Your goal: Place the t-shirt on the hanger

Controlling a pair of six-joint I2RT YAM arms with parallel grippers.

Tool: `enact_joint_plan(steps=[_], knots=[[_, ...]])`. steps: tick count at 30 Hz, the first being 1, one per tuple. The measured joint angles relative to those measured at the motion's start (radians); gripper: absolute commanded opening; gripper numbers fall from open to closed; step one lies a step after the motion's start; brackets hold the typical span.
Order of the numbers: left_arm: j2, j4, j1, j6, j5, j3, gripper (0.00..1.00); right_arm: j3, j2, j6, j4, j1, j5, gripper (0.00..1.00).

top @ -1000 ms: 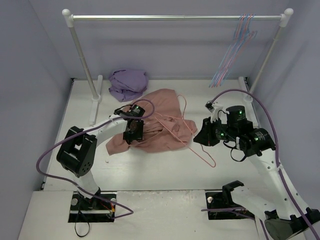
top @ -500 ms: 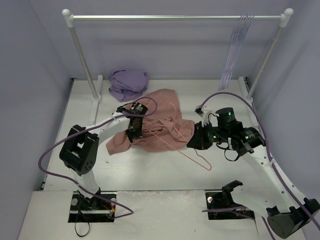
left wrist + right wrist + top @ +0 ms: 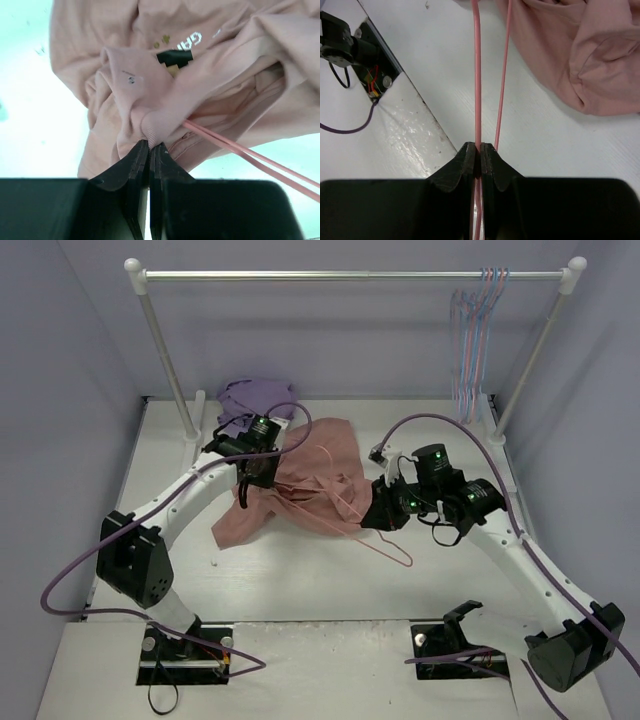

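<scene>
The salmon-pink t-shirt point(image 3: 310, 485) lies crumpled mid-table, its left part lifted. My left gripper point(image 3: 247, 492) is shut on a ribbed edge of the t-shirt point(image 3: 200, 60); in the left wrist view the black jaws point(image 3: 149, 146) pinch that fabric fold. The pale-pink wire hanger point(image 3: 385, 545) runs from the t-shirt toward the front right, and one arm of the hanger point(image 3: 240, 152) goes into the fabric. My right gripper point(image 3: 372, 522) is shut on the hanger point(image 3: 477, 75), the wire clamped between its closed jaws point(image 3: 480, 148). The t-shirt point(image 3: 580, 55) fills that view's upper right.
A lavender garment point(image 3: 245, 398) lies at the back left. A clothes rail point(image 3: 350, 276) spans the back on two posts point(image 3: 165, 360). Several blue and pink wire hangers point(image 3: 472, 340) hang at its right end. Walls close both sides.
My left gripper has shut on the t-shirt and pulled it up and toward the back. The right gripper has carried the hanger leftward. The hangers on the rail have swung.
</scene>
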Motion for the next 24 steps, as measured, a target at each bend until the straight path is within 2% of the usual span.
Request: enact_joint_plan(steps=[11,17,18,24], knots=[[-0.009,-0.042,0.097,0.156,0.142,0.075,0.0,0.001,0.042,-0.16,0.084,0.031,-0.054,0.0],[-0.009,-0.055,0.116,0.182,0.23,0.089,0.04,-0.116,-0.062,-0.188,0.297,0.031,-0.092,0.0],[-0.01,-0.058,0.116,0.183,0.237,0.089,0.07,-0.136,-0.071,-0.19,0.334,0.031,-0.095,0.0],[-0.012,-0.066,0.116,0.199,0.269,0.089,0.13,-0.159,-0.055,-0.208,0.454,0.03,-0.1,0.0]])
